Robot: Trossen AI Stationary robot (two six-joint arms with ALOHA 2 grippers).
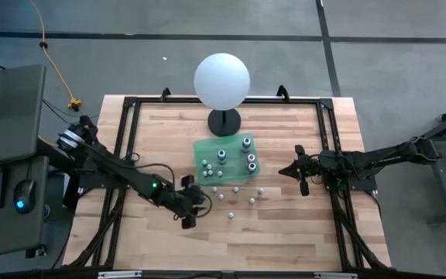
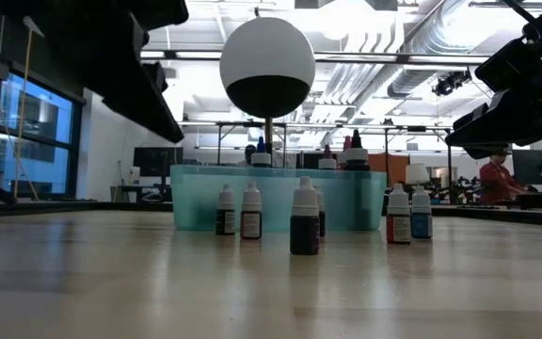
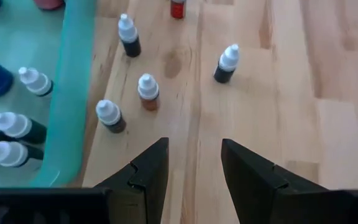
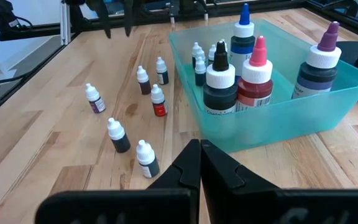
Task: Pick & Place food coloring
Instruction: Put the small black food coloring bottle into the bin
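Observation:
Several small food coloring bottles [image 1: 236,189] with white caps stand upright on the wooden table, just on the near side of a teal tray [image 1: 204,147]. They also show in the left wrist view [image 3: 148,92] and in the low view [image 2: 305,218]. My left gripper [image 1: 196,203] hovers to the left of the loose bottles. In its wrist view its fingers [image 3: 194,144] stand open above bare wood, with the nearest bottle [image 3: 110,116] a little ahead of them. My right gripper [image 1: 288,171] waits to the right of the tray, and its wrist view shows the fingers [image 4: 201,149] shut and empty.
The tray [image 4: 278,112] holds larger bottles [image 4: 253,74] and some small ones [image 3: 17,124]. A big white sphere [image 1: 221,80] on a black stand rises behind the tray. Black frame rails [image 1: 122,147] run along the table's left, right and far sides. Bare wood lies toward the near edge.

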